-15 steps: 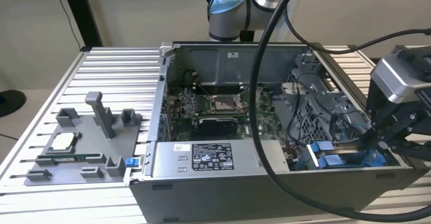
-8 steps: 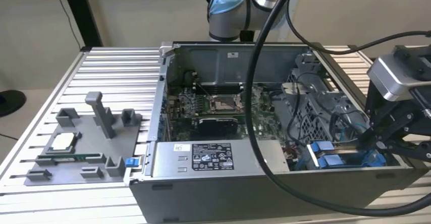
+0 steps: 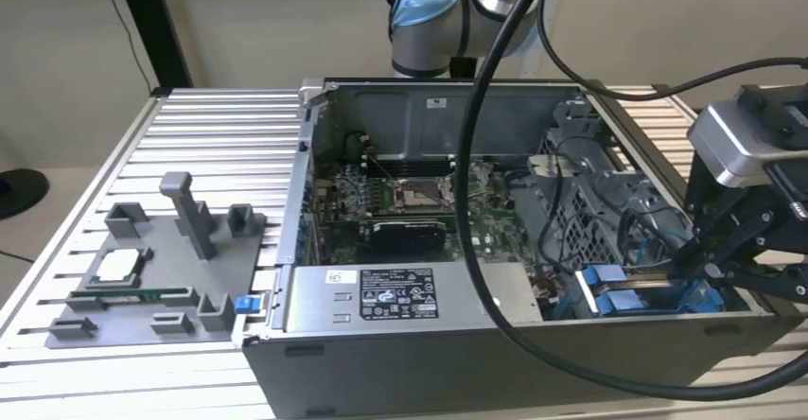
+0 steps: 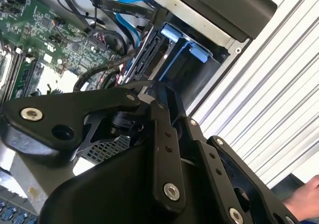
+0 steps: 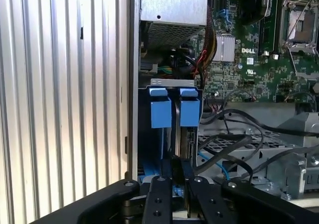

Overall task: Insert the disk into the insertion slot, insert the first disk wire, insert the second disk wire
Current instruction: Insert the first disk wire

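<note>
The flat silver-grey disk in its bright blue plastic caddy (image 5: 179, 139) stands on edge and appears lodged in the narrow grey metal insertion slot with bright blue rails and tabs (image 5: 160, 112). How deep it sits I cannot tell. In the exterior view the slot lies at about four o'clock from the middle of the grey open computer case (image 3: 505, 363).

The step in hand looks like seating the disk. Doing it well probably means holding the caddy parallel to the blue rails and pushing straight along them without twisting. It also means steering clear of the loose black cables (image 5: 234, 134) that cross just beside the bay, which could snag or get pinched.

The black gripper (image 5: 178, 170) has its fingers narrow, apparently pinched on the disk's near edge. In the exterior view the wrist reaches in from three o'clock and tilts down over the case's corner.

The green motherboard (image 5: 259, 59) lies beyond the bay. The case rests on a ribbed aluminium table (image 5: 65, 84).
</note>
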Motion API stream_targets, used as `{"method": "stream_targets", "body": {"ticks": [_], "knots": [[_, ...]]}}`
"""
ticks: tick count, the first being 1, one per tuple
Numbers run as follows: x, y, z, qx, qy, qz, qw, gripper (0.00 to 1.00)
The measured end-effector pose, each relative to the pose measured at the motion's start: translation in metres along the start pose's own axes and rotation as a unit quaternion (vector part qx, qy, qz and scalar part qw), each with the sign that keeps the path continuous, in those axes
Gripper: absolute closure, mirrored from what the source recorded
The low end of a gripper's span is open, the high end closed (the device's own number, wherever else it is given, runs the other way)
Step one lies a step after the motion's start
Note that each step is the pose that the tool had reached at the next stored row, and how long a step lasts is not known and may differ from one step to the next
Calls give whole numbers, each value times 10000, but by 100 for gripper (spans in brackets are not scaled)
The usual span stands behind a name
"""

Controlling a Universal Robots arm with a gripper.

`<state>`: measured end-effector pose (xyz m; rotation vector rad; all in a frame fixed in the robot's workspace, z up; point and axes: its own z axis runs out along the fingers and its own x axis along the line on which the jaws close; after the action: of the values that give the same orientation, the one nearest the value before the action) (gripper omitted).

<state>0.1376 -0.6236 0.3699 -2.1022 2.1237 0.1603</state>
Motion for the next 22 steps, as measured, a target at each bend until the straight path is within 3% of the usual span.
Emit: {"method": "stream_targets", "body": {"ticks": [15, 22], "knots": [[-31, -95, 9, 10, 0, 63, 10000, 100], [-32, -98, 9, 11, 1, 67, 10000, 100]]}}
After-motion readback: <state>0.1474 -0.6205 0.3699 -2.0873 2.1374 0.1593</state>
